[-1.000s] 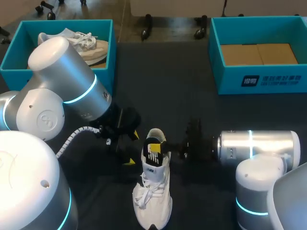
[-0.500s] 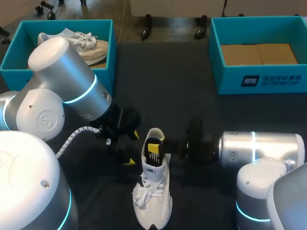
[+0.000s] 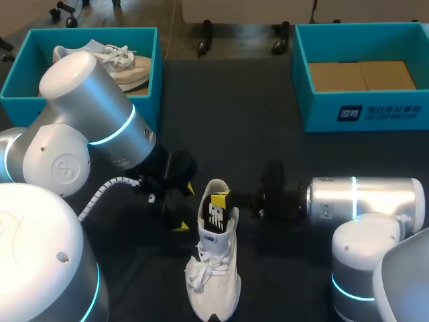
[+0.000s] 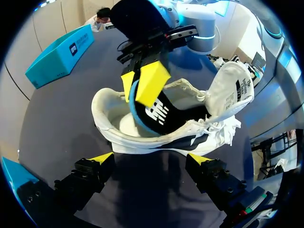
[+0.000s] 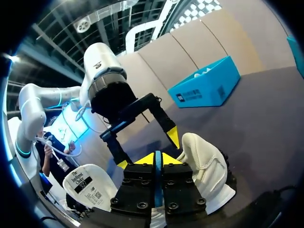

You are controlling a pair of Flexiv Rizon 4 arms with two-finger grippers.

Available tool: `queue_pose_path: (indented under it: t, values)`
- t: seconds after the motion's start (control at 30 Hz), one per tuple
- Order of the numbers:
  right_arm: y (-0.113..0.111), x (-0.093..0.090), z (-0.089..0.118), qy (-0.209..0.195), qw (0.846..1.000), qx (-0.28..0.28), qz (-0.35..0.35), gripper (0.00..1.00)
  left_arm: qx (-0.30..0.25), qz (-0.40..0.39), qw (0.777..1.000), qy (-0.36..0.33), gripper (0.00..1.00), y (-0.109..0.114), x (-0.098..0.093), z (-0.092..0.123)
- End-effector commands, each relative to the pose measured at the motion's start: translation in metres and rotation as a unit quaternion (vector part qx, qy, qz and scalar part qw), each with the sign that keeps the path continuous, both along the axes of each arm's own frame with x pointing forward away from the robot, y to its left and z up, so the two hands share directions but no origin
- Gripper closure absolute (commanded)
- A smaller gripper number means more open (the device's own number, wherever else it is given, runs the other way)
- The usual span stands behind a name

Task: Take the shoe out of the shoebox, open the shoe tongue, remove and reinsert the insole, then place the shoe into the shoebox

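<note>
A white shoe (image 3: pixel 213 282) lies on the dark table, toe toward me, tongue (image 4: pixel 232 88) folded back. A black insole with a blue edge (image 3: pixel 214 216) sticks up out of its heel opening. My right gripper (image 3: pixel 218 200) is shut on the insole's upper end; in the right wrist view the blue edge (image 5: pixel 156 183) runs between its closed yellow tips (image 5: pixel 155 159). My left gripper (image 3: pixel 184 208) stands open beside the shoe's left flank. In the left wrist view the shoe (image 4: pixel 118 135) lies just ahead of its spread fingers (image 4: pixel 102 157), not touched.
A teal box (image 3: pixel 20 74) at the back left holds another white shoe (image 3: pixel 114 64). A second teal box (image 3: pixel 375 114) at the back right shows only its cardboard floor. Bare dark table lies between the boxes and the shoe.
The right arm has shifted slightly at the heel opening, and the insole stays between its fingertips. The left arm and the shoe have not moved.
</note>
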State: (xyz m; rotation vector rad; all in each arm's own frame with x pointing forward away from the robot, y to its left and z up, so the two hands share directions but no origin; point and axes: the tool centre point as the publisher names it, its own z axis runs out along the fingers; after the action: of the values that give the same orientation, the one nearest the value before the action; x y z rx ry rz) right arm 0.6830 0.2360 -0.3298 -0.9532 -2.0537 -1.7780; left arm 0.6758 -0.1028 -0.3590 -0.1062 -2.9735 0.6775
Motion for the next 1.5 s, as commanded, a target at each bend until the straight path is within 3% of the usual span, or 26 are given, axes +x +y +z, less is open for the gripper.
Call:
queue_pose_path:
  t: [0.03, 0.27, 0.3, 0.33, 0.4, 0.5, 1.13, 1.5]
  values:
    - [0.007, 0.002, -0.004, 0.008, 1.0, -0.006, 0.005, 1.0, 0.001, 0.0, 1.0, -0.001, 0.0, 0.0, -0.001, -0.001]
    - [0.001, -0.007, 0.005, -0.003, 1.0, -0.008, -0.002, 1.0, 0.001, 0.0, 1.0, -0.001, 0.0, 0.0, -0.001, -0.001]
    - [0.001, -0.007, 0.009, -0.01, 1.0, -0.009, -0.002, 0.92, 0.001, 0.0, 1.0, -0.001, 0.0, 0.0, -0.001, -0.001]
    - [0.0, -0.007, 0.012, -0.015, 1.0, -0.01, -0.001, 0.74, 0.001, 0.0, 1.0, -0.001, 0.0, 0.0, -0.001, -0.001]
    - [-0.001, -0.006, 0.018, -0.023, 1.0, -0.014, 0.003, 0.53, 0.001, 0.0, 1.0, -0.001, 0.0, 0.0, -0.001, -0.001]
    - [-0.002, -0.005, 0.024, -0.032, 0.999, -0.022, 0.008, 0.43, 0.001, 0.0, 1.0, -0.001, 0.0, 0.0, -0.001, -0.001]
    - [-0.034, 0.01, 0.036, -0.045, 0.994, -0.096, 0.02, 0.41, 0.001, 0.0, 1.0, -0.001, 0.0, 0.0, -0.001, -0.001]
    - [-0.049, 0.022, 0.043, 0.001, 0.984, -0.156, 0.088, 0.39, 0.032, -0.043, 0.999, -0.002, 0.0, 0.023, 0.004, 0.035]
